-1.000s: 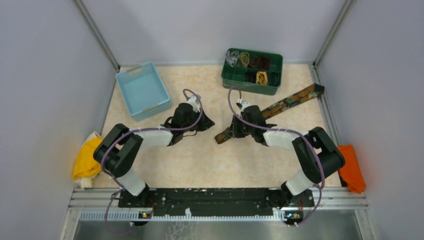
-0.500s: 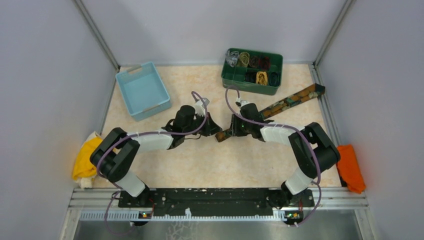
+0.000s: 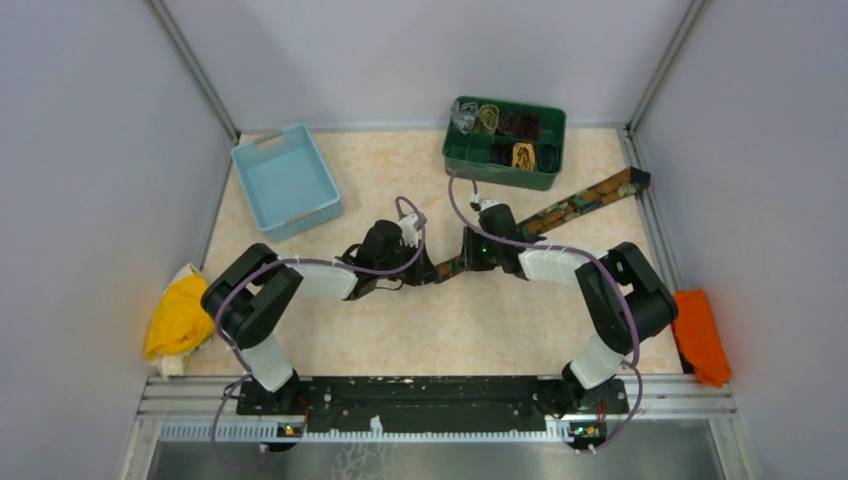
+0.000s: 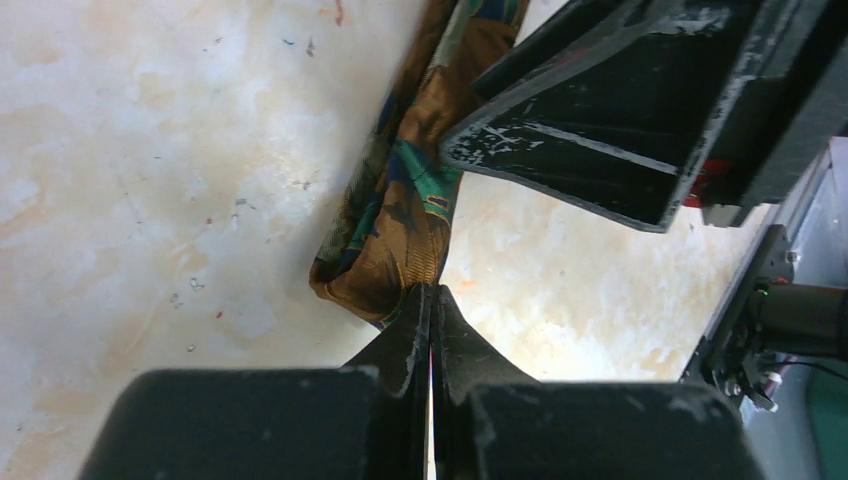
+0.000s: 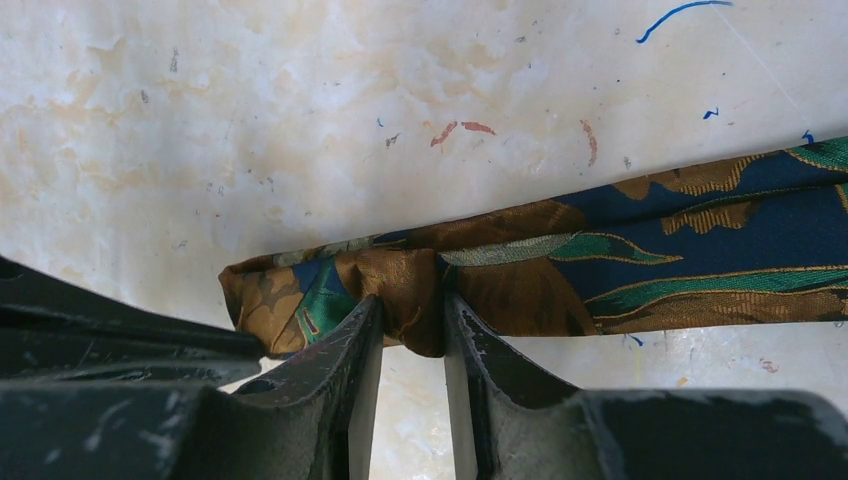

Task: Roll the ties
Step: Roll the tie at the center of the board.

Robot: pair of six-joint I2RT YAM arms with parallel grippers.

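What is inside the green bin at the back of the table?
The green bin holds in its compartments a beige rolled tie, a maroon one, a yellow one and dark ones. The rolls cover the compartment floors, so anything beneath them cannot be seen.

Sheeny woven tie, smooth scuffed table

a dark patterned tie lies slantwise on the table, from the far right edge toward the middle. the left gripper and right gripper meet at its near end. behind it stands a green bin of rolled ties, with a light blue bin to the left.
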